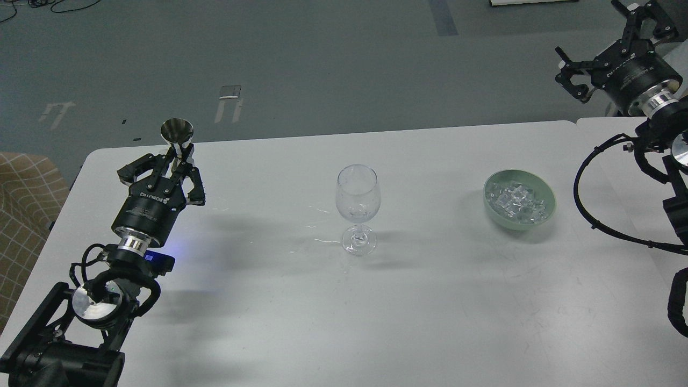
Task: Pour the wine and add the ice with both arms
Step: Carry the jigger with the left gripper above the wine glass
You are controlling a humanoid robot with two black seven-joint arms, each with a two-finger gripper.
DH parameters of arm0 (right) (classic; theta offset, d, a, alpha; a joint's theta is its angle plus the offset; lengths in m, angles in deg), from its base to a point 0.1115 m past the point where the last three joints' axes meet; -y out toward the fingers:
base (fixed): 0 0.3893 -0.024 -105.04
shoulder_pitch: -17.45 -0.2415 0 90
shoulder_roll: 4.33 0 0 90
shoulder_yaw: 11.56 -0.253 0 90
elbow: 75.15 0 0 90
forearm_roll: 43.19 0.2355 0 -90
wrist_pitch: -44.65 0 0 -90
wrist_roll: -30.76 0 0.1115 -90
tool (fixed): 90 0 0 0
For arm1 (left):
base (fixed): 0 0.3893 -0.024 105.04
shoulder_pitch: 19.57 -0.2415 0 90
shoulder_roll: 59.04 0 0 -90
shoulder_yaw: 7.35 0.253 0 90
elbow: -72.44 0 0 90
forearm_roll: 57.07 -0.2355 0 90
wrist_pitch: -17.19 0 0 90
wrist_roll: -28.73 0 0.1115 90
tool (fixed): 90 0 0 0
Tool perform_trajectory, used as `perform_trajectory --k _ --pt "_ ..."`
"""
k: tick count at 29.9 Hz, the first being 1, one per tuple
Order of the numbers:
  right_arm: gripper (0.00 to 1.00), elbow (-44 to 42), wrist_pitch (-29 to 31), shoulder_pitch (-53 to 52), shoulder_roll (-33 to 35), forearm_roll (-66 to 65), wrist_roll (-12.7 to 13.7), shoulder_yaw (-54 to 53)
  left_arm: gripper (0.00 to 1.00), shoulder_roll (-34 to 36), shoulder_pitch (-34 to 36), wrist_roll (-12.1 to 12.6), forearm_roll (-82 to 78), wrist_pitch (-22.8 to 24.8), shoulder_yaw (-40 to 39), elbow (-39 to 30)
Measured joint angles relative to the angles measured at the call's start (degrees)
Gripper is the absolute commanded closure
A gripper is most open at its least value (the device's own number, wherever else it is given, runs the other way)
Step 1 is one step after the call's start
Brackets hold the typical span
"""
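Observation:
A clear stemmed wine glass (358,209) stands upright at the middle of the white table (408,317); I see no coloured wine in it, only faint droplets on its wall. My left gripper (180,156) is shut on the stem of a small shiny metal cup (177,131), held upright near the table's far left edge, well left of the glass. A pale green bowl (516,224) holding a heap of clear ice cubes (518,201) sits right of the glass. My right gripper (604,45) is open and empty, raised beyond the table's far right corner, above and right of the bowl.
Thin colourless streaks of liquid (318,239) lie on the table left of the glass's foot. A second white tabletop (607,134) adjoins at the right. A tan checked seat (21,215) stands off the table's left edge. Grey floor lies behind.

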State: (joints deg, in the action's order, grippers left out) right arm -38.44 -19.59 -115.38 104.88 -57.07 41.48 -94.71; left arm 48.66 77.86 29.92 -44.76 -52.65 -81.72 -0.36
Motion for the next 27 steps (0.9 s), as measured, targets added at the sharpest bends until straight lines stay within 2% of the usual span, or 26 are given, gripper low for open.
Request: perform_trajectory --k 4,12,19,27 --pt "0.00 0.00 0.00 0.09 0.03 0.00 0.00 0.00 1.00 0.13 0.00 0.38 -0.02 -1.14 1.23 -3.14" --pt "0.00 -0.14 0.00 0.30 -0.36 0.00 0.00 0.00 1.00 0.39 4.98 0.49 0.01 -1.58 10.70 -4.19" --pt "0.00 -0.22 0.13 1.29 0.13 0.00 0.00 0.03 1.00 -2.02 5.78 0.54 -0.02 -2.45 12.66 -3.90" --pt "0.00 -0.39 0.34 1.51 0.65 0.00 0.00 0.01 1.00 -0.19 6.28 0.89 -0.24 -2.45 15.86 -5.61"
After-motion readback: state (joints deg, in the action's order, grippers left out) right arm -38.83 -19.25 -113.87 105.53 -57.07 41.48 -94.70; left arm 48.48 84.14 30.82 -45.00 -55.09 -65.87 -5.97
